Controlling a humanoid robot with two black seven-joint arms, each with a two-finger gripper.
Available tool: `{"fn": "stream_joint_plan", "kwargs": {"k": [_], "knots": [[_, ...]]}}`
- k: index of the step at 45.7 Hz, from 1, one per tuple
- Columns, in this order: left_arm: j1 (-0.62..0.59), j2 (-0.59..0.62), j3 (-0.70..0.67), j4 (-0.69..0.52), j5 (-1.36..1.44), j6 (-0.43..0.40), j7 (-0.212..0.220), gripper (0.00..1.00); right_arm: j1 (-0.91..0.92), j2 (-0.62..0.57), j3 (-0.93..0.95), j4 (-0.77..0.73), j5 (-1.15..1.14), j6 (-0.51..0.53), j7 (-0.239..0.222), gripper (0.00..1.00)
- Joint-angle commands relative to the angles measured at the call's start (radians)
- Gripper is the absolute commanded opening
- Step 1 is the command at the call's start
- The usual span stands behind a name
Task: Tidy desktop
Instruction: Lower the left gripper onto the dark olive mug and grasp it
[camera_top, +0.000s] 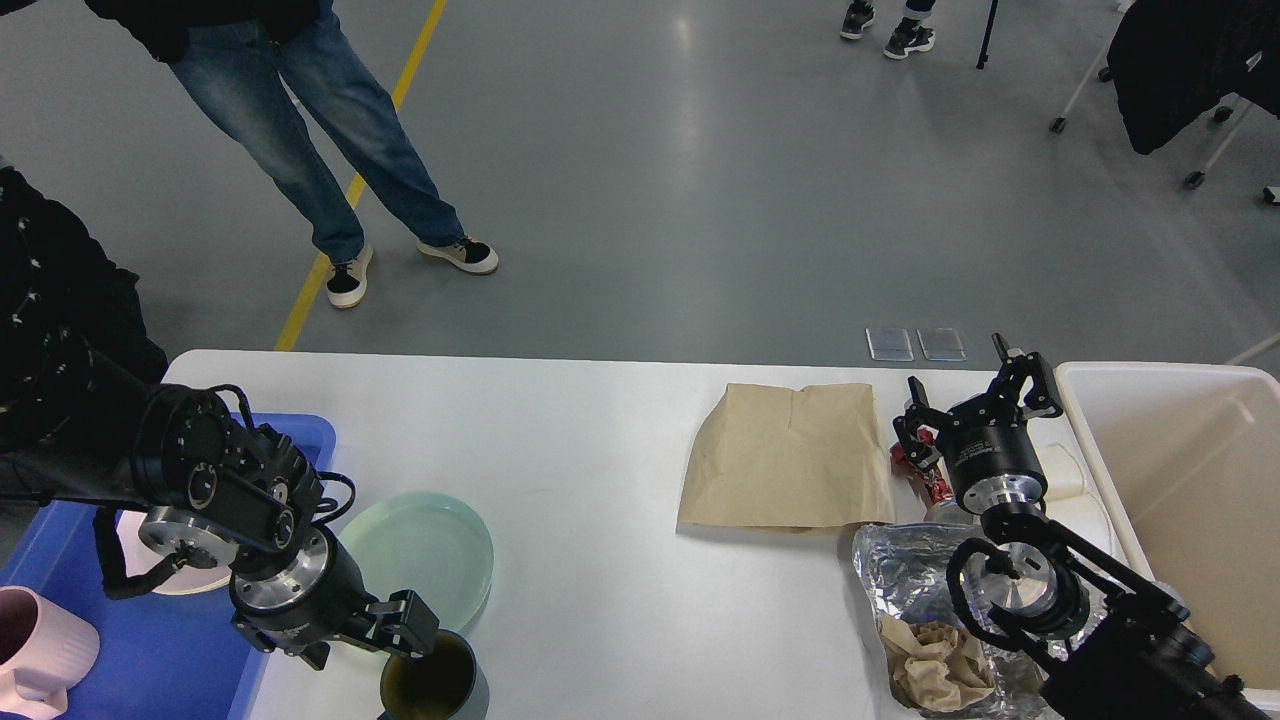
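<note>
Head view: the left pincer hangs at the rim of a dark cup, which sits just right of it at the near edge of the desktop. Its fingers look spread, one touching or nearly touching the rim; I cannot tell if it grips. A green plate lies just beyond it, a blue tray to its left. The risk, as I judge it: a push sideways could tip the cup or slide it off the near edge, or clip the plate. The right pincer stands spread over a red wrapper, a bag to its left, a bin to its right.
</note>
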Motion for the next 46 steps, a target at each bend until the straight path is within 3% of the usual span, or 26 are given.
{"fn": "stream_joint_plan", "kwargs": {"k": [1,18,22,31,40,46], "knots": [[0.063,-0.015,-0.015,0.028,0.001,0.031,-0.001,0.94,0.000,0.000,0.000,0.000,0.000,0.000,0.000,1.00],[0.177,-0.081,-0.024,0.120,-0.001,0.082,0.002,0.88,0.000,0.000,0.000,0.000,0.000,0.000,0.000,1.00],[0.177,-0.081,-0.016,0.122,-0.003,0.094,0.017,0.77,0.000,0.000,0.000,0.000,0.000,0.000,0.000,1.00],[0.178,-0.084,-0.026,0.122,-0.003,0.094,0.106,0.52,0.000,0.000,0.000,0.000,0.000,0.000,0.000,1.00],[0.183,-0.096,-0.026,0.120,-0.023,0.096,0.108,0.23,0.000,0.000,0.000,0.000,0.000,0.000,0.000,1.00],[0.185,-0.096,-0.027,0.122,-0.024,0.096,0.106,0.18,0.000,0.000,0.000,0.000,0.000,0.000,0.000,1.00]]}}
